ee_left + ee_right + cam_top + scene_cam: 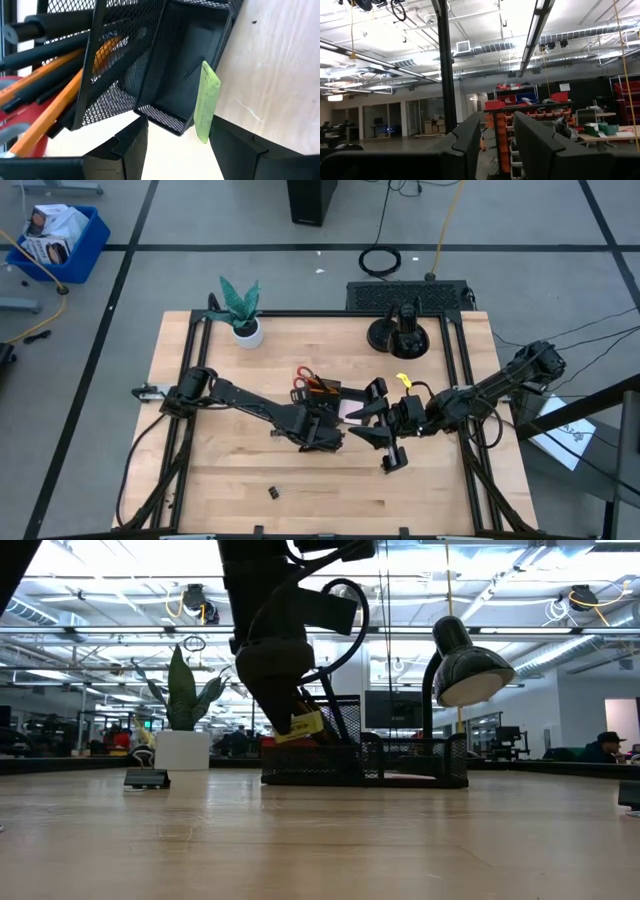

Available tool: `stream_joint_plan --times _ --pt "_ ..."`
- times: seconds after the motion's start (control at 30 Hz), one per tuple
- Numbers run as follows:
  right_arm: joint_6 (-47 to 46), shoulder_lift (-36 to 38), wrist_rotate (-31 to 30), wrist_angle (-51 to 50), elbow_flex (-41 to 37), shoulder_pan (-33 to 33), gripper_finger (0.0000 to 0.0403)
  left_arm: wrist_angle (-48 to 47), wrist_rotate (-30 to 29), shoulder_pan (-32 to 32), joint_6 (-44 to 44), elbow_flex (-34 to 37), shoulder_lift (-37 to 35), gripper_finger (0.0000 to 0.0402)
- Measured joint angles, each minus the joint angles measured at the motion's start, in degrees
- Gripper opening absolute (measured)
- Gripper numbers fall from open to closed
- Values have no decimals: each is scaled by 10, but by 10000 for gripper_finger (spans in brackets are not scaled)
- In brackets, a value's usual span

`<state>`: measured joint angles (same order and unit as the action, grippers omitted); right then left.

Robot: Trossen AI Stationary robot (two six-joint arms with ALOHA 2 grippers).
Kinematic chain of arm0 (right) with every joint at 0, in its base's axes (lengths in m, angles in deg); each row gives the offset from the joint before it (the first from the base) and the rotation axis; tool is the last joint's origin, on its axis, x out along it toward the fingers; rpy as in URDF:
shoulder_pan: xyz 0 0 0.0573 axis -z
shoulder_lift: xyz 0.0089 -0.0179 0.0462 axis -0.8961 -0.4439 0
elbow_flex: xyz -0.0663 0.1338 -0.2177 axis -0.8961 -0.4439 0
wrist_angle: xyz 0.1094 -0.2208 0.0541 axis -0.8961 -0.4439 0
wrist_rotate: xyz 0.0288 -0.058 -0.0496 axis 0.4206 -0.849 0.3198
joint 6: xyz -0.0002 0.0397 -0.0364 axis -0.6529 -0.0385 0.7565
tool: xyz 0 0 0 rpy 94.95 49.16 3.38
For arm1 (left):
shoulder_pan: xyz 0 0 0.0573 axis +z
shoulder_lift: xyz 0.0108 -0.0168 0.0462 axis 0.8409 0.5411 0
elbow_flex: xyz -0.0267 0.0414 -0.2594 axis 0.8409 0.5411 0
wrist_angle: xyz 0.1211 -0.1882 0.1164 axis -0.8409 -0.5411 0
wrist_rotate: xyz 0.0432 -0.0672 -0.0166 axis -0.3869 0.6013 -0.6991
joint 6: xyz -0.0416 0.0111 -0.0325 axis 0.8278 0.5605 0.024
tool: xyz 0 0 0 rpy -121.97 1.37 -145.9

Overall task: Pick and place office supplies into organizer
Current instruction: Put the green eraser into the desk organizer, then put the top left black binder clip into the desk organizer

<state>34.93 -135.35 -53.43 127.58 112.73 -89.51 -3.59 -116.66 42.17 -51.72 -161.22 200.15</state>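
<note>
Here, table (220,470): pale wood, seen whole from above, with both dark arms reaching in toward its middle.
Organizer (322,393): black mesh tray at mid-table, near both arms, probably so that each can drop items in with a short move.
Left gripper (322,435): just at the organizer's near edge; fingers partly open over a small compartment, gripping nothing that can be made out.
Right gripper (372,423): just beside the organizer on the other side; fingers partly apart with only empty air between them; seemingly waiting.
Scissors (20,115), orange pencils (60,100), black pens (50,50): already lying slantwise in the larger mesh compartment.
Yellow-green piece (207,100): upright against the small compartment's wall, between the left fingers and close to one; touching or not, cannot tell. Probably at the point of being let go.
Binder clip (272,492): alone on bare wood, well apart from the organizer, not yet collected.
High view only: both arms and the tray's place on the table.
Left wrist view only: the green piece and what the compartments hold.
Low view only: organizer (365,765) side-on, with a desk lamp (470,670) behind it.
Right wrist view only: right gripper (496,125) aimed out at the room, not the table.
</note>
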Motion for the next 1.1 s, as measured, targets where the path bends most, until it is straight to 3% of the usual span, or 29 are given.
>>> stream_joint_plan --times 1.1 --pt "15 0 0 9 0 0 110 -57 76 22 137 -1 4 209"
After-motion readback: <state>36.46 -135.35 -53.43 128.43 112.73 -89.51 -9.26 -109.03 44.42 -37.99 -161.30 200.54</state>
